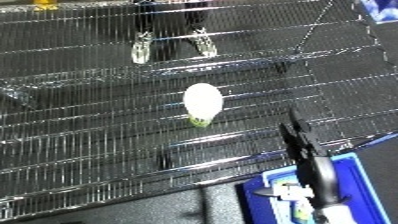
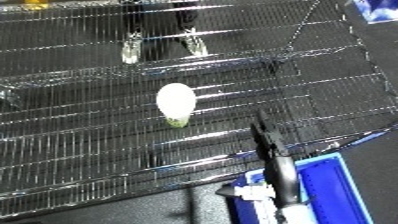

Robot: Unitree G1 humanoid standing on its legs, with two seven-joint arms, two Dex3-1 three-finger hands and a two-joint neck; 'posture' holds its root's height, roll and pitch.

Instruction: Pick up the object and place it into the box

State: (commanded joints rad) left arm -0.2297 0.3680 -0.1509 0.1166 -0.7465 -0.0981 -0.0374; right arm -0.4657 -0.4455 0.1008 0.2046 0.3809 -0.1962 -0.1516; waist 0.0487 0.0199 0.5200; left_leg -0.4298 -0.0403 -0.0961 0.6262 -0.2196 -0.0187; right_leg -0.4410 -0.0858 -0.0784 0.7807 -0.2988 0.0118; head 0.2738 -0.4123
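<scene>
Right hand: we see our right hand point(image 1: 298, 137) rising from the lower right, black fingers held straight and close together, pointing up and slightly left over the wire rack; it has hold of nothing.
Right forearm: the white and silver forearm point(image 1: 324, 187) runs down from the hand to the lower edge, crossing the blue bin.
Left hand: we see no trace of it in either view.
Object: a white egg-shaped thing point(image 1: 202, 100) with a small green tip at its lower end lies on the wire rack, near the middle of the view, up and to the left of our fingers and apart from them.
Bin: a blue bin point(image 2: 333, 186) sits at the lower right, below the near edge of the rack; both its upper corners, its right side and much of its inside show.
Surface: a shiny wire rack point(image 1: 89, 135) of thin parallel bars fills most of the view, sloping across it, with brighter cross bars running side to side.
Room: a dark floor point(image 1: 178, 207) shows below the rack's near edge; at the top, through the wires, we see a pair of feet in pale shoes point(image 1: 173, 44).
Hard to make out: we cannot tell what is inside the bin, since the forearm covers part of it and the frame cuts it off; the small white and green parts by the wrist are too blurred to name.
</scene>
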